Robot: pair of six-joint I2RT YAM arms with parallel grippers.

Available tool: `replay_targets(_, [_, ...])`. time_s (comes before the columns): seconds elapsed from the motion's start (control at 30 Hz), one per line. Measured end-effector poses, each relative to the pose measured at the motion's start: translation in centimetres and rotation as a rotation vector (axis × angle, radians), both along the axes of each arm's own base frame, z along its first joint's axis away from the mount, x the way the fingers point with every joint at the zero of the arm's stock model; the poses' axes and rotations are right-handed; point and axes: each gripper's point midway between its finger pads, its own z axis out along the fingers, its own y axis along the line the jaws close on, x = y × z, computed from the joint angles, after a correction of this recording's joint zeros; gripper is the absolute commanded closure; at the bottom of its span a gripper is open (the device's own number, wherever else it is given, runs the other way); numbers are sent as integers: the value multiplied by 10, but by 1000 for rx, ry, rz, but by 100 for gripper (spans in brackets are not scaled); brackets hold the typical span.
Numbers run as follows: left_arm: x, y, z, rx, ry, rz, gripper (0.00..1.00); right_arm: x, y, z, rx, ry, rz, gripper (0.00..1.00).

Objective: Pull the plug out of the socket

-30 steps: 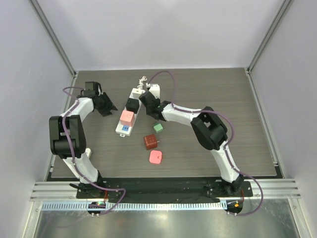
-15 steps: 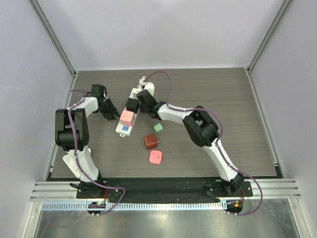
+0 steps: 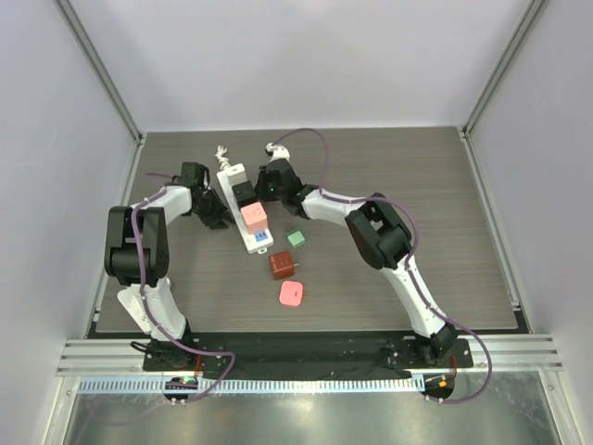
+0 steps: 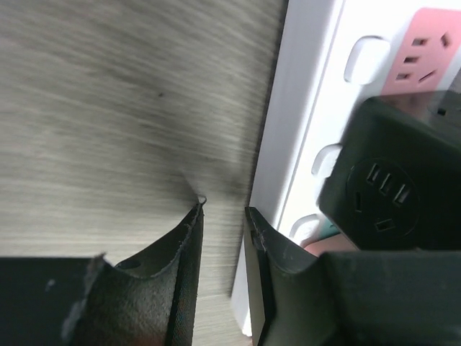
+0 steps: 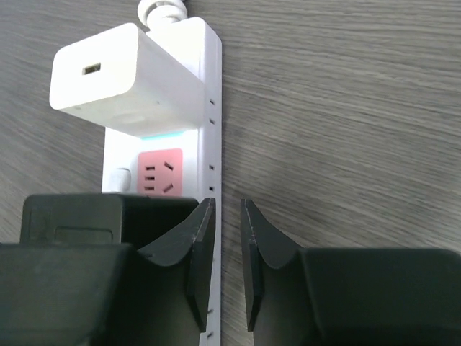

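Observation:
The socket, a long white power strip (image 3: 235, 176), lies slanted on the table with its cord stub (image 3: 220, 153) at the far end. A black plug (image 3: 243, 193) and a pink plug (image 3: 254, 218) sit in it, and a blue outlet (image 3: 262, 240) is at its near end. My left gripper (image 3: 215, 213) sits against the strip's left edge (image 4: 302, 108), jaws nearly shut on nothing (image 4: 223, 209). My right gripper (image 3: 269, 185) is at the strip's right edge (image 5: 212, 86), jaws nearly shut and empty (image 5: 227, 205). The right wrist view shows a white charger (image 5: 122, 79), a pink outlet (image 5: 160, 173) and the black plug (image 5: 72, 216).
Loose plugs lie on the table right of the strip: a small green one (image 3: 296, 238), a dark red one (image 3: 282, 265) and a pink one (image 3: 291, 294). The wood-grain table (image 3: 417, 232) is bounded by grey walls at the back and sides.
The power strip has swung round: its cord end moved left and its near end moved right. My left gripper moved right up to the strip. My right gripper shifted slightly.

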Motion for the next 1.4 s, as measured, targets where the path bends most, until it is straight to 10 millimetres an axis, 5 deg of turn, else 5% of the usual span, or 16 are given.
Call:
replay_targets(0.13, [-7, 10, 2, 51, 19, 15, 67, -4, -2, -6, -45, -10, 7, 63])
replay_targets(0.27, [-7, 13, 15, 68, -9, 4, 66, -20, -24, -23, -136, 2, -8, 51])
replay_targets(0.67, [4, -4, 44, -29, -107, -41, 75, -59, -75, 25, -222, -31, -29, 21])
replay_targets(1.13, [8, -8, 34, -89, -84, -26, 88, -117, -41, 33, -334, -139, 46, 15])
replay_targets(1.4, [8, -8, 30, -90, -74, -26, 92, -118, -50, 55, -349, -201, 0, 14])
